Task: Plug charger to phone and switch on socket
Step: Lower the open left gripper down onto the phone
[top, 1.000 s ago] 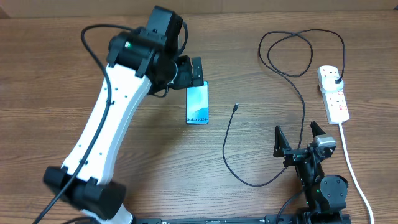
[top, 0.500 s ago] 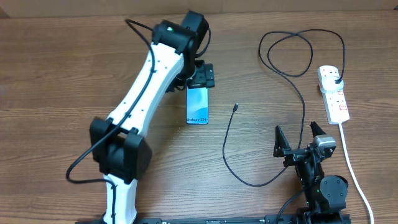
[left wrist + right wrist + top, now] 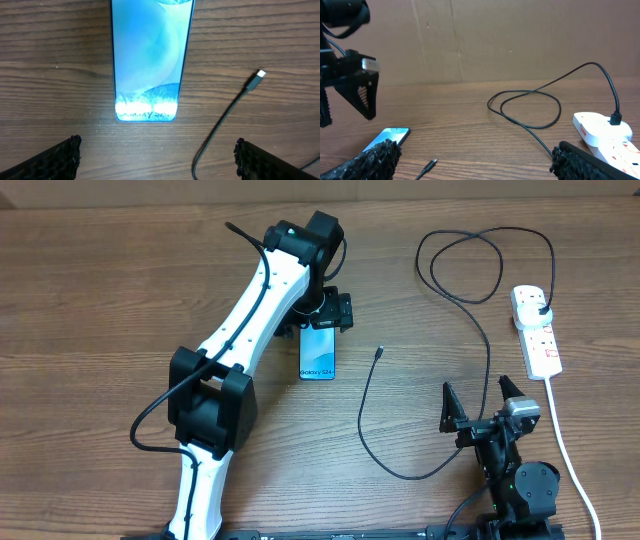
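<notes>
The phone point(image 3: 317, 352) lies flat on the wooden table with its light blue screen up; it also fills the top of the left wrist view point(image 3: 150, 60). My left gripper point(image 3: 328, 311) hovers over the phone's far end, open and holding nothing point(image 3: 157, 159). The charger cable's small connector tip point(image 3: 380, 352) lies on the table right of the phone, apart from it point(image 3: 260, 75). The black cable runs in loops to its plug point(image 3: 540, 308), which sits in the white socket strip point(image 3: 538, 340). My right gripper point(image 3: 478, 406) stands open near the front edge, empty point(image 3: 475, 165).
The socket's white cord point(image 3: 565, 450) runs down the right side to the front edge. A cable loop point(image 3: 400, 472) lies just left of my right gripper. A cardboard wall point(image 3: 495, 40) closes off the back of the table.
My left arm has come down, bringing its gripper lower over the phone's far end. Phone, cable and right arm have not moved.
</notes>
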Tool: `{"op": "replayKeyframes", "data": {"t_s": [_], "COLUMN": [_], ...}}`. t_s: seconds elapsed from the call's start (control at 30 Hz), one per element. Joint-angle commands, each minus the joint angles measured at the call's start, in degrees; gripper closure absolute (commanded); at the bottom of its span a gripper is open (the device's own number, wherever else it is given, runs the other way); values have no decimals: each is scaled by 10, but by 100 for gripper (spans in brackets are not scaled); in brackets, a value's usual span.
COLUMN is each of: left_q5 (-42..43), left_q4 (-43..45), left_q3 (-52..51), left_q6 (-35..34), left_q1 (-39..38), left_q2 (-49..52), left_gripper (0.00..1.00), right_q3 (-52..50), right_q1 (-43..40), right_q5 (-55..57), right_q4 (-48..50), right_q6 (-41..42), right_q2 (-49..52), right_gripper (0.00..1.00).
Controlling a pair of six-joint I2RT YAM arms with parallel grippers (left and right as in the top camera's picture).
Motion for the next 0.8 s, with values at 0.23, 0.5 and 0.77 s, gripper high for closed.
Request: {"op": "replayKeyframes", "data": {"t_s": [0.23, 0.5, 0.77], "left_q5": [-62, -79, -94], "left_q4": [20, 54, 79], "left_q3": [10, 3, 3], "left_q6": [15, 21, 20], "left_q1": [-19, -18, -16], "left_q2": [53, 63, 62], "left_gripper": [0, 0, 0], "right_q3": [-6, -6, -6], "right_q1": [-1, -1, -1], "right_q5": [-3, -3, -3], "right_q4": [4, 4, 4], "right_q6": [3, 3, 3], "right_q2": [-3, -3, -3], "right_gripper": [0, 0, 0]}}
